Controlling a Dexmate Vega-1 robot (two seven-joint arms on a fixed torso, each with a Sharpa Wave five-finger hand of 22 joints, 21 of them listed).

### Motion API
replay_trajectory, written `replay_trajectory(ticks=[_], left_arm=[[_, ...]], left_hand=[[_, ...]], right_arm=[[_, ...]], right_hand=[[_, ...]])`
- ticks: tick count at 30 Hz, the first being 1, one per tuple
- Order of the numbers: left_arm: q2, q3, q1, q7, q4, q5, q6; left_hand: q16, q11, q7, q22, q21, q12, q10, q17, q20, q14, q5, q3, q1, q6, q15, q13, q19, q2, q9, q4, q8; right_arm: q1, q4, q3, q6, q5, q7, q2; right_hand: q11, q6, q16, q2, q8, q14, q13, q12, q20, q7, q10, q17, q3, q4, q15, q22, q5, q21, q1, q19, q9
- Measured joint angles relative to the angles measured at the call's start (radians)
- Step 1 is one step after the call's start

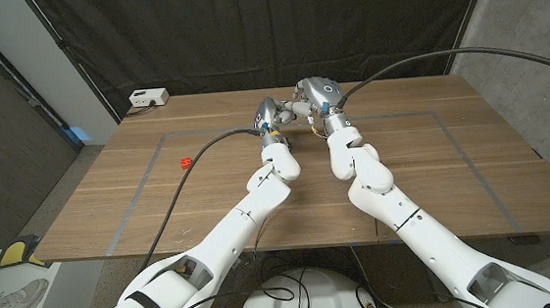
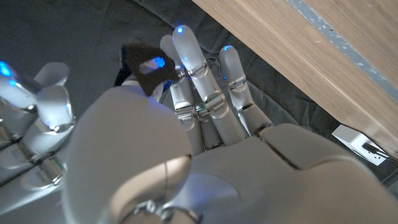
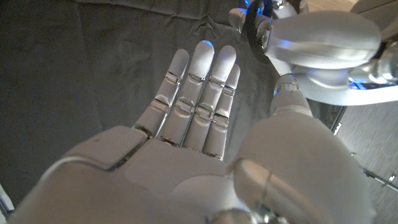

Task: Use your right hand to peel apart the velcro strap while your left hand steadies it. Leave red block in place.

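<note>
Both hands are raised over the far middle of the table. My left hand pinches a black velcro strap between thumb and fingers, and the strap sticks up above its fingertips. The strap also shows as a dark curve beside my left hand. My right hand is close beside it on the right, fingers straight and spread with nothing between them. Some of its fingers show next to the strap without touching it. A small red block lies on the table's left part, well away from both hands.
A white box with a cable sits at the table's far left corner. Grey tape lines mark a rectangle on the wood. A black curtain hangs behind the table.
</note>
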Motion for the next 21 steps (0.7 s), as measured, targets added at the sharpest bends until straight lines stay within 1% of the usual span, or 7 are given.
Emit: replay_trajectory(ticks=[5,7,11,14,18,19,21], left_arm=[[-0.004,-0.001,-0.005,0.011,0.019,-0.001,-0.019],[-0.006,-0.002,-0.008,0.02,0.028,-0.003,-0.034],[-0.007,-0.003,-0.012,0.035,0.045,-0.004,-0.06],[-0.009,-0.003,-0.014,0.047,0.057,-0.004,-0.082],[-0.01,-0.003,-0.016,0.053,0.07,-0.004,-0.092],[-0.01,-0.003,-0.017,0.067,0.075,-0.002,-0.117],[-0.011,-0.003,-0.019,0.072,0.082,0.0,-0.124]], left_hand=[[-0.006,0.0,-0.004,-0.003,0.0,-0.007,0.0,0.001,0.001,0.0,-0.004,0.008,-0.002,-0.007,0.0,0.002,-0.001,-0.002,0.0,0.0,0.0],[-0.007,0.0,-0.004,-0.003,0.0,-0.007,0.0,0.002,-0.001,0.0,-0.004,0.01,-0.003,-0.007,0.0,0.004,-0.004,-0.002,0.0,0.001,0.0],[-0.011,0.0,-0.004,-0.003,0.0,-0.013,0.0,0.005,0.002,0.001,-0.007,0.012,-0.011,-0.007,0.002,0.011,-0.013,0.007,0.003,0.004,0.0],[-0.013,0.0,-0.004,-0.003,0.0,-0.014,0.0,0.005,0.003,0.001,-0.007,0.014,-0.011,-0.007,0.002,0.014,-0.014,0.007,0.003,0.005,0.0],[-0.016,0.0,-0.008,-0.003,-0.004,-0.015,0.0,0.01,0.003,-0.006,-0.008,0.016,-0.011,-0.011,0.002,0.023,-0.024,0.007,0.007,0.008,0.0],[-0.019,0.0,-0.007,-0.003,-0.004,-0.015,0.0,0.01,0.003,-0.007,-0.008,0.016,-0.011,-0.011,0.002,0.024,-0.025,0.007,0.008,0.009,0.0],[-0.019,0.0,-0.008,-0.003,-0.004,-0.015,0.0,0.013,0.003,-0.007,-0.011,0.017,-0.011,-0.011,0.002,0.027,-0.025,0.007,0.008,0.009,0.0]], right_arm=[[0.003,0.011,-0.018,-0.046,-0.088,0.017,0.018],[0.005,0.019,-0.026,-0.061,-0.121,0.024,0.025],[0.008,0.031,-0.037,-0.083,-0.182,0.037,0.037],[0.009,0.036,-0.04,-0.093,-0.221,0.05,0.042],[0.011,0.042,-0.043,-0.099,-0.257,0.063,0.05],[0.011,0.047,-0.044,-0.099,-0.267,0.068,0.057],[0.011,0.048,-0.044,-0.099,-0.275,0.073,0.059]], right_hand=[[-0.01,0.024,0.018,-0.01,0.015,0.016,0.034,0.027,0.0,-0.005,0.014,0.042,0.0,0.0,-0.006,0.0,0.0,0.012,0.01,0.0,0.012],[-0.014,0.032,0.032,-0.015,0.025,0.023,0.053,0.041,0.0,-0.013,0.018,0.065,0.0,0.0,-0.009,0.0,0.0,0.015,0.015,0.0,0.019],[-0.019,0.039,0.034,-0.015,0.035,0.024,0.081,0.063,-0.01,-0.006,0.023,0.087,-0.002,0.002,-0.01,0.002,0.0,0.028,0.025,0.001,0.029],[-0.01,0.054,0.034,-0.003,0.036,0.041,0.085,0.068,-0.012,-0.002,0.042,0.085,0.003,0.007,-0.016,0.005,0.0,0.036,0.038,0.004,0.026],[0.011,0.081,0.025,0.032,0.036,0.07,0.047,0.063,-0.022,0.011,0.074,0.069,0.018,0.022,-0.027,0.005,0.0,0.055,0.052,0.014,0.01],[0.016,0.093,0.022,0.045,0.036,0.075,0.036,0.057,-0.022,0.011,0.08,0.066,0.025,0.023,-0.029,0.005,-0.003,0.062,0.057,0.014,0.003],[0.027,0.112,0.014,0.076,0.036,0.082,0.02,0.052,-0.022,0.015,0.093,0.059,0.047,0.021,-0.032,0.009,-0.014,0.074,0.072,0.014,-0.009]])
